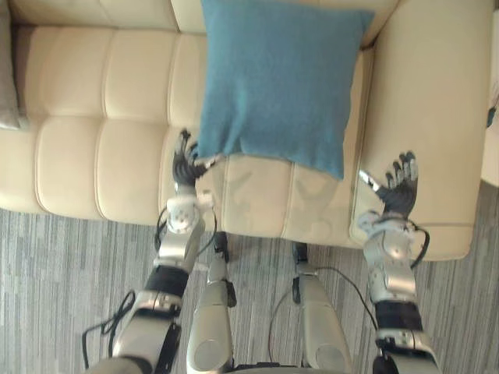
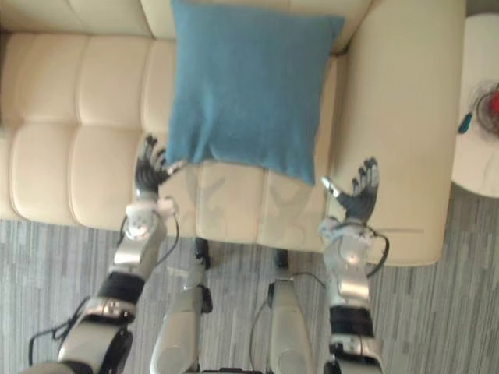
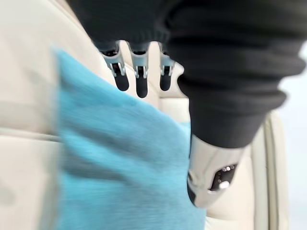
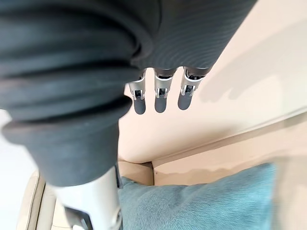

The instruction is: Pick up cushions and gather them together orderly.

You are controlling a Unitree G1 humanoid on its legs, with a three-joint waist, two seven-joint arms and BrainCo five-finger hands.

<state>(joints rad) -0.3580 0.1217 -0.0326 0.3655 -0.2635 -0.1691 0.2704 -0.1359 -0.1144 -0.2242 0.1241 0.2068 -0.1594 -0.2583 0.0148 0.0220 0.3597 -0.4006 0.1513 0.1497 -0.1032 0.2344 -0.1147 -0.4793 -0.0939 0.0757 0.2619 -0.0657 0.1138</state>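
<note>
A blue square cushion (image 1: 277, 82) leans against the backrest of a cream leather sofa (image 1: 101, 140), at its right end beside the armrest. My left hand (image 1: 185, 162) is open, its straight fingers at the cushion's lower left corner (image 3: 110, 163). My right hand (image 1: 398, 187) is open too, held over the armrest a little to the right of the cushion's lower right corner, apart from it. The cushion (image 4: 201, 201) shows past the right hand's thumb.
A grey cushion edge (image 1: 8, 78) shows at the sofa's far left. The wide armrest (image 1: 437, 117) bounds the seat on the right. A white round table (image 2: 479, 117) with a small red object stands beyond it. Grey striped carpet (image 1: 62, 280) lies in front.
</note>
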